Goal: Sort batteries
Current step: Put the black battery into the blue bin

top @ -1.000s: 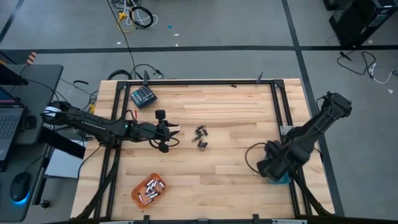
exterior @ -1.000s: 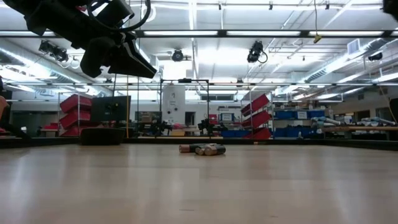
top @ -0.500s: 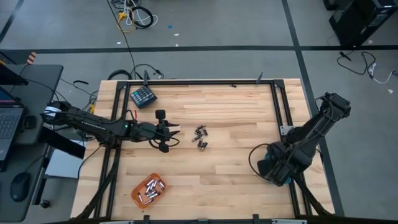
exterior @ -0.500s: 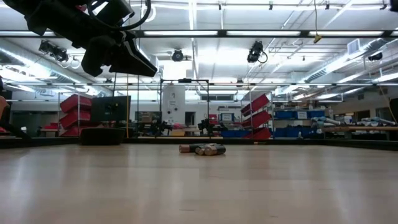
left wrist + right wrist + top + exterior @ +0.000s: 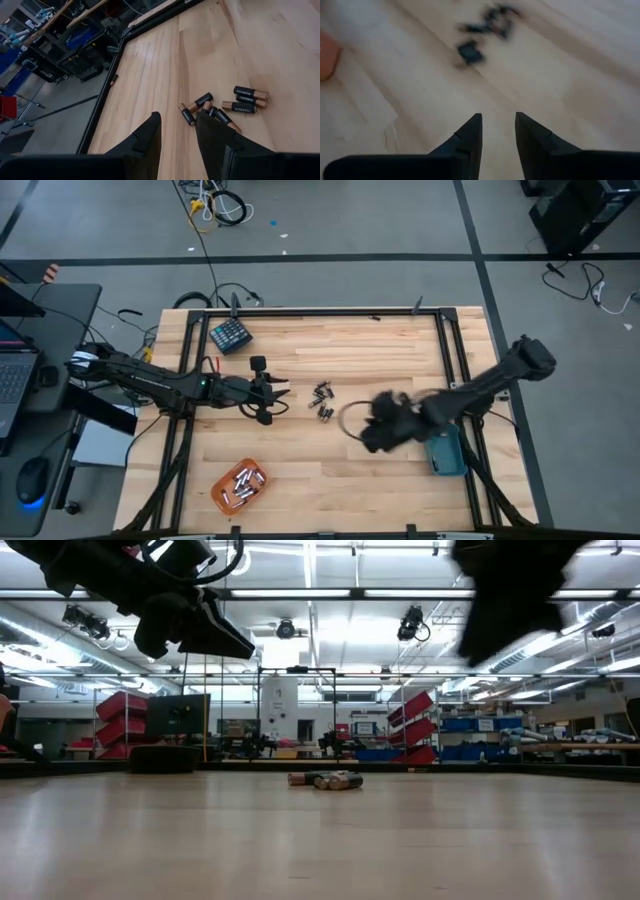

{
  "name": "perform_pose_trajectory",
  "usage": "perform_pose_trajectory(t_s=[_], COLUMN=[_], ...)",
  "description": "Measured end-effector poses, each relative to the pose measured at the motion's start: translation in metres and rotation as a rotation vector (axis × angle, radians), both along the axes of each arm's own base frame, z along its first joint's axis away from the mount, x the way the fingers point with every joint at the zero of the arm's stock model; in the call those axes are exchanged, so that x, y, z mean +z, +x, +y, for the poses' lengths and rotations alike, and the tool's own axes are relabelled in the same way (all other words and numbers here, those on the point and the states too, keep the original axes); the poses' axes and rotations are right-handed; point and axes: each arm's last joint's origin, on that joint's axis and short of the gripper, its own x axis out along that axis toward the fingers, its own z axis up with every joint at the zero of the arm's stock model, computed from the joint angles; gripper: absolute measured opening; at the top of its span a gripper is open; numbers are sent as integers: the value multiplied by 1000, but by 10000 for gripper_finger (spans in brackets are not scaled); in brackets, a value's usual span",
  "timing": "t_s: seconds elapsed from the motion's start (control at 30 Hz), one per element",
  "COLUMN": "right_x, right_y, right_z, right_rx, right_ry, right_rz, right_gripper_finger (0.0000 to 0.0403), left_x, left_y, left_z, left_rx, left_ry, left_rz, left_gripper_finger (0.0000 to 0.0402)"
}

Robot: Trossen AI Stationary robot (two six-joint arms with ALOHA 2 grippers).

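Observation:
Several loose batteries (image 5: 322,402) lie in a small pile on the wooden table's middle; they also show in the low view (image 5: 325,780) and the left wrist view (image 5: 220,107). My left gripper (image 5: 282,392) hovers just left of the pile. It is open (image 5: 177,120), with nothing between its fingers. My right gripper (image 5: 375,430), blurred, hangs above the table to the right of the pile and a little nearer. It is open (image 5: 498,117) and holds nothing. The pile shows as a blur ahead of it (image 5: 487,22).
An orange tray (image 5: 240,485) with several batteries stands near the front left. A teal tray (image 5: 447,452) lies at the right, beside the right arm. A dark teal keypad-like block (image 5: 230,335) sits at the far left. A black frame (image 5: 320,311) runs along the table's edges.
My right gripper has swung from over the teal tray at the table's right toward the left and the battery pile, leaving the tray uncovered. The batteries lie as before.

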Motion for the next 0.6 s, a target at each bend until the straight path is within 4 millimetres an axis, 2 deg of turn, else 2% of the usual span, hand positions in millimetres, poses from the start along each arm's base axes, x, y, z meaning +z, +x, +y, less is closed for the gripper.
perform_pose_trajectory(t_s=[0.13, 0.27, 0.43, 0.6], right_x=[-12, -25, -47, -68], right_y=[44, 75, 92, 99], right_z=[-23, -49, -77, -87], right_rx=[265, 478, 592, 671], right_ry=[-116, -209, -259, -235], right_rz=[-30, -58, -8, 47], right_gripper_finger=[102, 102, 103, 110], left_x=[0, -1, -2, -3], left_y=[0, -1, -1, -1], left_z=[0, 0, 0, 0], left_rx=[0, 11, 19, 19], left_ry=[-1, -24, -42, -41], left_rz=[4, 4, 8, 12], left_gripper_finger=[119, 119, 119, 119])
